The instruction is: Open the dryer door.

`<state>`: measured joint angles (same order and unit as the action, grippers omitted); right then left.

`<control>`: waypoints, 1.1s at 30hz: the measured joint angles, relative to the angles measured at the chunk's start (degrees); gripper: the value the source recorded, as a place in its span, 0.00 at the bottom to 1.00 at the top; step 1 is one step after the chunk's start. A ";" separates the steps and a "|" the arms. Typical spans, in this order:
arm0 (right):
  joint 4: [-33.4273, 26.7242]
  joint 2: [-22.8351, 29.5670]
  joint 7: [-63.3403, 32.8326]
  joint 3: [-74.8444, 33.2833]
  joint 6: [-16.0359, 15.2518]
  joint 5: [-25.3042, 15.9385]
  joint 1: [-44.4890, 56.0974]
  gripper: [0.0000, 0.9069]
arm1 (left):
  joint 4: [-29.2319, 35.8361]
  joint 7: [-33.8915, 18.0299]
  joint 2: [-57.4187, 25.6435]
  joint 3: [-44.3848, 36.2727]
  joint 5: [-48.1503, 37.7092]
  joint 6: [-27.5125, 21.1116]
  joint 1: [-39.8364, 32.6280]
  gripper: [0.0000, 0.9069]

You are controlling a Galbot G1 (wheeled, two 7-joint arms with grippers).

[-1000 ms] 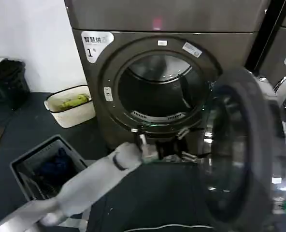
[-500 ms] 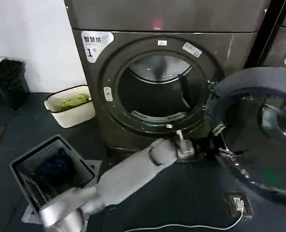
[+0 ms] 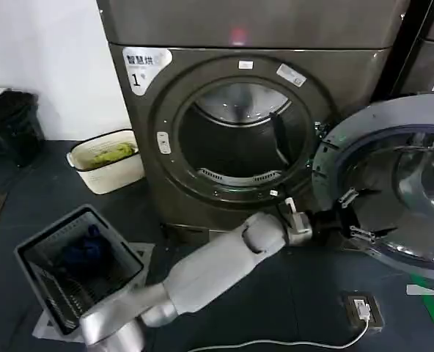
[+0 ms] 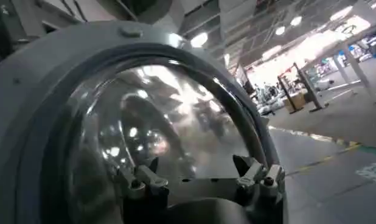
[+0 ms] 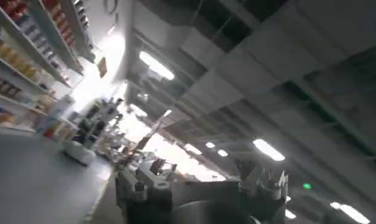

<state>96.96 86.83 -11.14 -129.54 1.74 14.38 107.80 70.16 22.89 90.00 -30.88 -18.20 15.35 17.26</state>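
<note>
We see one round grey-faced, glass-centred dryer door (image 3: 393, 191) swung wide at three o'clock of the drum. Our left gripper (image 3: 355, 215), fingers apart, reaches its inner face. Our right gripper (image 5: 200, 182) hangs spread, empty.

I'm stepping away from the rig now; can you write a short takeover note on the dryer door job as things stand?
Left gripper: arm stretched forward, fingers open against the grey inner face of the dryer door, near its lower edge.
Right gripper: fingers open, holding nothing, aimed up at the ceiling lights, away from the work.
Door: swung wide to the right of machine "1", inner face toward the camera; the drum opening is fully exposed.
Done: the door is open.
Left: probably just draw the left arm back clear of the door.
</note>
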 joint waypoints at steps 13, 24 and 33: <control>3.61 -1.58 0.60 4.50 -1.24 2.87 -2.55 1.00 | 38.42 -12.91 -29.69 5.80 -15.40 -32.38 11.14 1.00; 5.25 -4.68 1.68 11.25 -1.34 1.17 -5.40 1.00 | 57.40 -19.96 -56.29 34.07 -24.01 -54.80 34.83 1.00; 7.18 -6.16 2.55 17.94 -1.30 0.65 -8.31 1.00 | 57.60 -40.52 -68.22 56.10 -51.33 -57.63 51.08 1.00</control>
<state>104.14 80.67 -8.59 -111.60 0.44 15.03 99.49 127.76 -17.63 21.78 25.22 -69.53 -42.28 68.34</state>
